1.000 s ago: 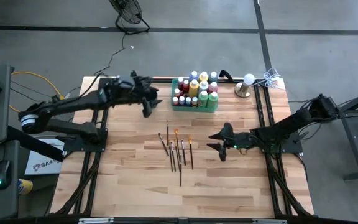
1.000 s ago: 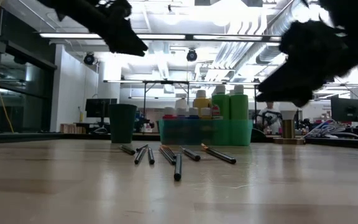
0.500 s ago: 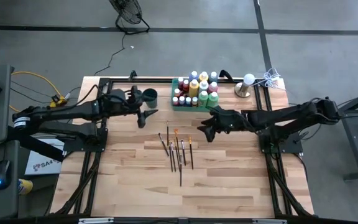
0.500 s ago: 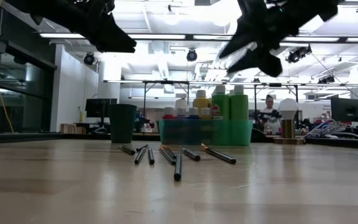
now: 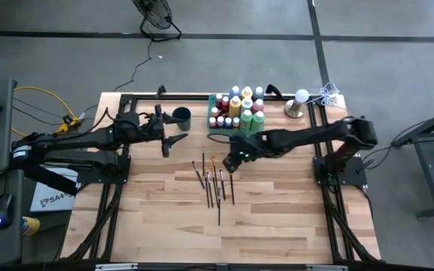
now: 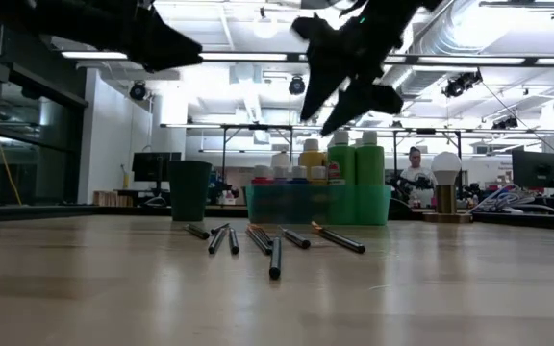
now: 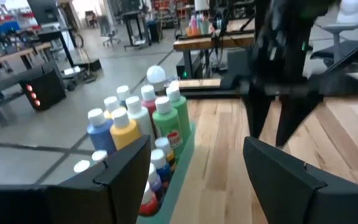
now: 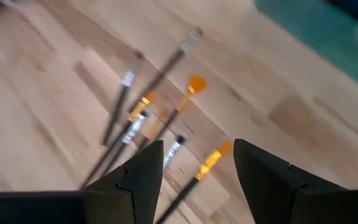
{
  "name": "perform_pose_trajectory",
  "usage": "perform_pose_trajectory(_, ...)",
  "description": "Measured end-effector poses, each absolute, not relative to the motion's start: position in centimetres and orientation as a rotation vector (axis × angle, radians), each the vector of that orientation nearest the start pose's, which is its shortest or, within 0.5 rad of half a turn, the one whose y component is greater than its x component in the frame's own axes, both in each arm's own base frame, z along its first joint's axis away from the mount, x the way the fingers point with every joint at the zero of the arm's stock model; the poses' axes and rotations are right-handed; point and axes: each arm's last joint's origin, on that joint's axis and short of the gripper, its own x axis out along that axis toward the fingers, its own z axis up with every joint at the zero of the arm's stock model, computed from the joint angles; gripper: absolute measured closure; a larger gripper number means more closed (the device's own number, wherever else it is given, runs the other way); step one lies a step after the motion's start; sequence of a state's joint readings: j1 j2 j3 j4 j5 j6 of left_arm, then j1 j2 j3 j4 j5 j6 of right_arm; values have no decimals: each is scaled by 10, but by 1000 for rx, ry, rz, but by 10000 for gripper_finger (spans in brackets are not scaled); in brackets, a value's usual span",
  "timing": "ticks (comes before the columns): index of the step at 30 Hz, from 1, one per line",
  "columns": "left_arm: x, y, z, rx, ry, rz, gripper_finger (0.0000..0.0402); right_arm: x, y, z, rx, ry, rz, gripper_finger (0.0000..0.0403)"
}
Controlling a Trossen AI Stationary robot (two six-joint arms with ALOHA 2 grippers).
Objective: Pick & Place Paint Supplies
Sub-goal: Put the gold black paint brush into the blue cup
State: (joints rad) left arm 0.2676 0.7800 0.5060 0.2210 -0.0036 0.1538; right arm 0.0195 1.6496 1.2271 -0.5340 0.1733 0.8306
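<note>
Two end effectors hang empty with fingers apart: the right end effector (image 5: 233, 161) above the brushes (image 8: 160, 118), the left end effector (image 5: 170, 141) facing the bottles (image 7: 143, 124), which the right wrist view misses.

Both end effectors (image 5: 173, 141) (image 5: 232, 162) agape — aloft, mid-table

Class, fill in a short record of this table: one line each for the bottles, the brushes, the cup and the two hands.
bottles: standing in the green tray at the table's far edge
brushes: loose on the wood, mid-table, none held
cup: beside the tray, on its left
left hand: open, empty, in the air near the cup
right hand: open, empty, above the brushes
</note>
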Motion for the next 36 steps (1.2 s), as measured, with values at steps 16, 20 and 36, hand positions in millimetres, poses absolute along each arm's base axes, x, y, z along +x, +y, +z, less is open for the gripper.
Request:
perform_pose_trajectory(16, 173, 47, 273, 222, 114, 257, 151, 375, -19, 219, 840, 1067, -654, 214)
perform_pose_trajectory(20, 173, 47, 273, 219, 115, 255, 151, 373, -20, 218, 844, 1069, -713, 214)
perform_pose_trajectory(36, 173, 47, 273, 194, 116, 255, 151, 391, -7, 166, 818, 1112, -824, 214)
